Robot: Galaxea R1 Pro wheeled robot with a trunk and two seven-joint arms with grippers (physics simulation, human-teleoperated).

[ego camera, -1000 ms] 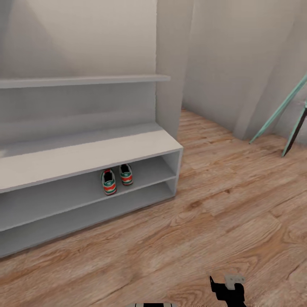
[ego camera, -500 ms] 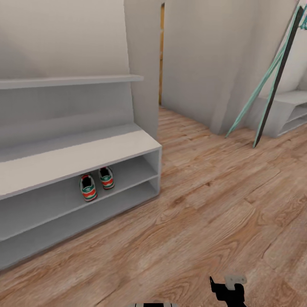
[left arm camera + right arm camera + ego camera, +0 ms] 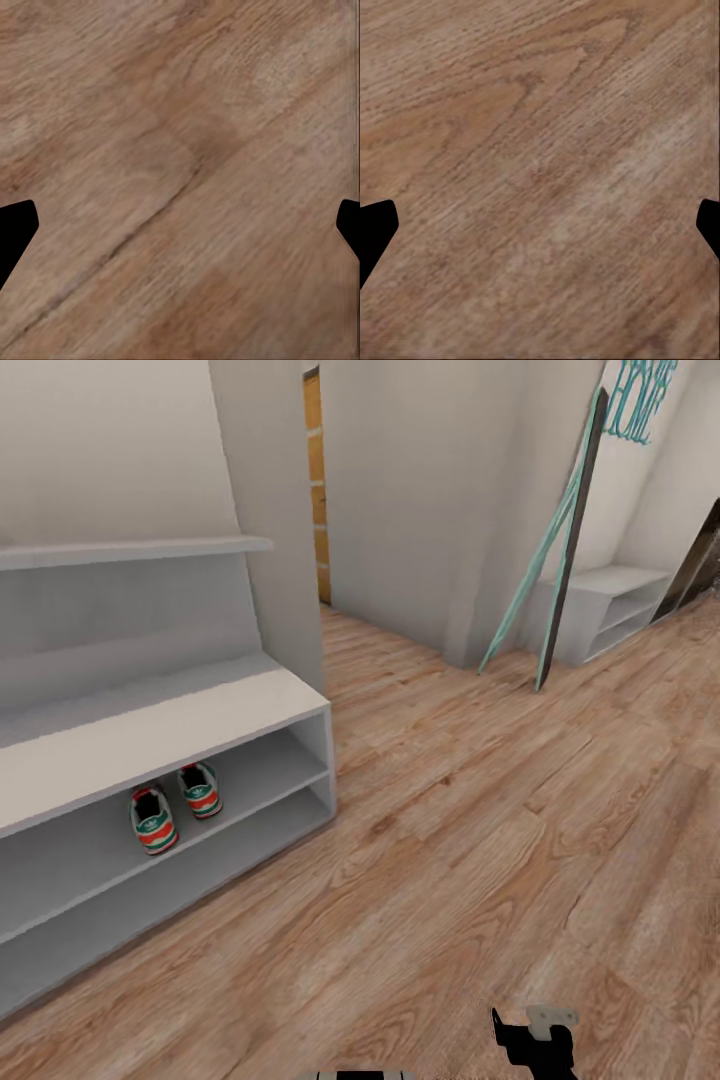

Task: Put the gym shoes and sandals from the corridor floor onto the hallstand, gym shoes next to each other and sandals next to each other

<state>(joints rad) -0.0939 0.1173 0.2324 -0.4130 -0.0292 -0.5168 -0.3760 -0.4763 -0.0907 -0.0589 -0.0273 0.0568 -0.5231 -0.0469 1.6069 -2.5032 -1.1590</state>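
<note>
The two gym shoes (image 3: 153, 820) (image 3: 200, 790) stand side by side on the upper open shelf of the hallstand (image 3: 150, 735), at the left of the head view, heels toward me. The sandals are out of view. The corridor floor (image 3: 450, 840) stretches from the rack to the right. In the left wrist view my left gripper (image 3: 180, 232) hangs open over bare planks, its fingertips (image 3: 15, 229) far apart. The right wrist view has my right gripper (image 3: 540, 232) open over planks too, holding nothing. A black part of my right arm (image 3: 535, 1040) sits at the bottom edge.
A wall corner (image 3: 270, 560) rises just behind the hallstand's right end. Beyond it is a doorway with an orange door (image 3: 318, 490). Teal and dark poles (image 3: 555, 560) lean against the far wall, beside a second low white shelf unit (image 3: 610, 610).
The whole head view has shifted left, so the camera has turned right. The shoes stay on their shelf. The far shelf unit and doorway have come into sight.
</note>
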